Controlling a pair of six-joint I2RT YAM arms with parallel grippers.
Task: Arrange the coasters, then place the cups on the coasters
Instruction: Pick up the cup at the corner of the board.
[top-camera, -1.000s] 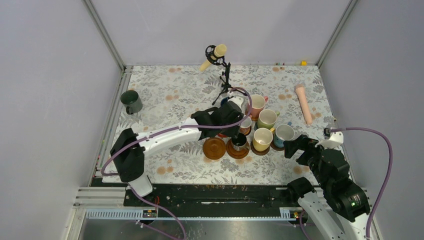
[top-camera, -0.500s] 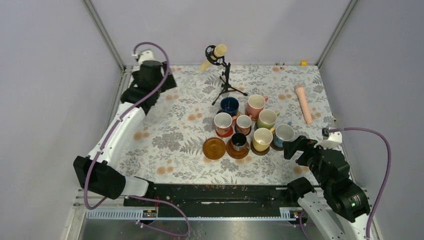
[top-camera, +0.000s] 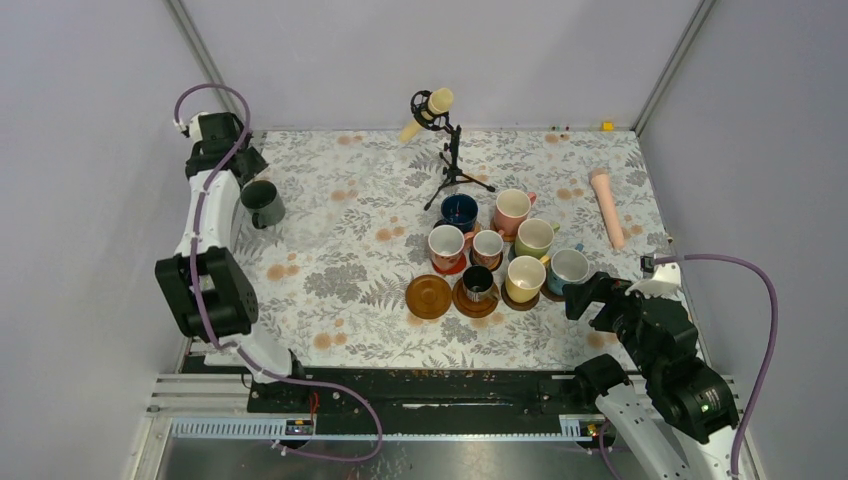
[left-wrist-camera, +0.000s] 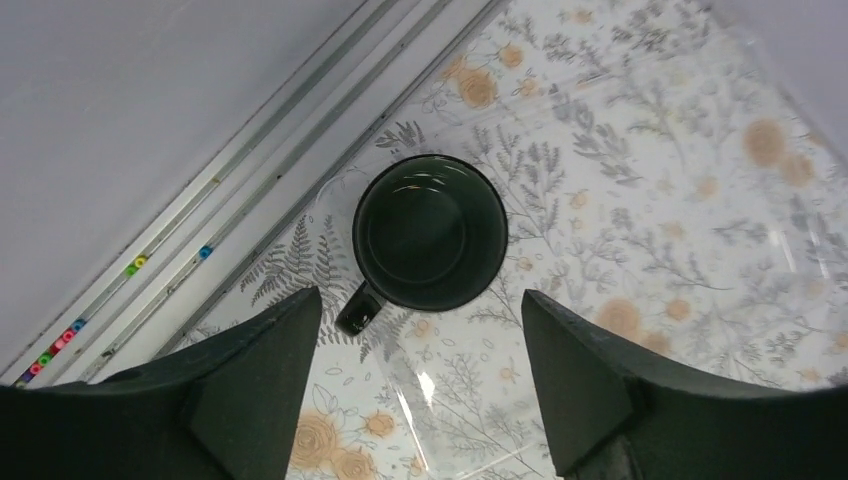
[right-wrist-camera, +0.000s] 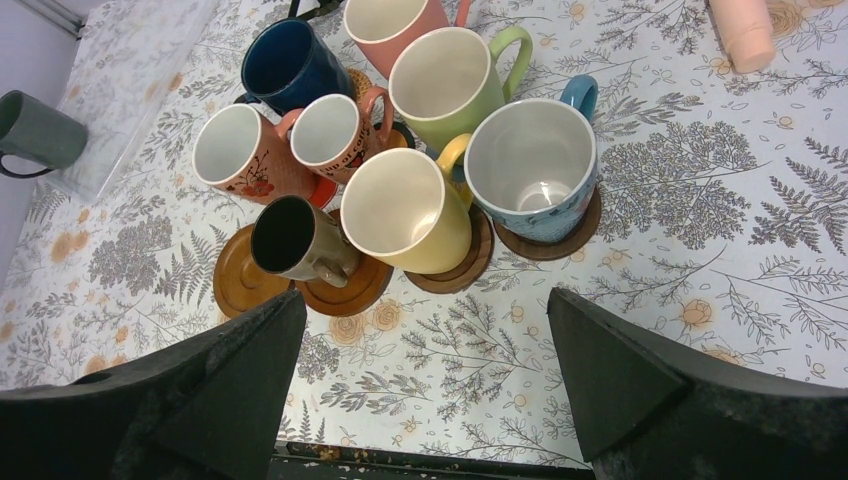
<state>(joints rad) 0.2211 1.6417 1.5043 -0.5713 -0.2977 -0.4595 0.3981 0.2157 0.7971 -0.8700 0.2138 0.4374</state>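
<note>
Last stray piece by the look of the layout: the dark green handled ceramic mug (top-camera: 263, 203), upright on the floral-patterned table (top-camera: 350, 200) at its far left edge, well apart from the cluster of eight mugs (top-camera: 505, 250) on coasters in the middle. Sits almost straight beneath the left gripper (left-wrist-camera: 420, 300), a little ahead of the fingertips in the wrist view and centred between the two black fingers (left-wrist-camera: 270, 360). Left gripper spread wide, grasping nothing, clear of the mug. Small handle (left-wrist-camera: 358, 312) angled back toward the finger on the left of that view, so probably cleaner to descend and close across the round body than to catch the handle. Far nearer the left arm than the right. Right gripper (right-wrist-camera: 425, 320) down by the cluster at the near right, likewise released and empty. Likely destination: the bare mid-brown round wooden coaster (top-camera: 428, 296), just left of the small black mug (top-camera: 478, 285), which means a long carry rightward and toward the near edge.
</note>
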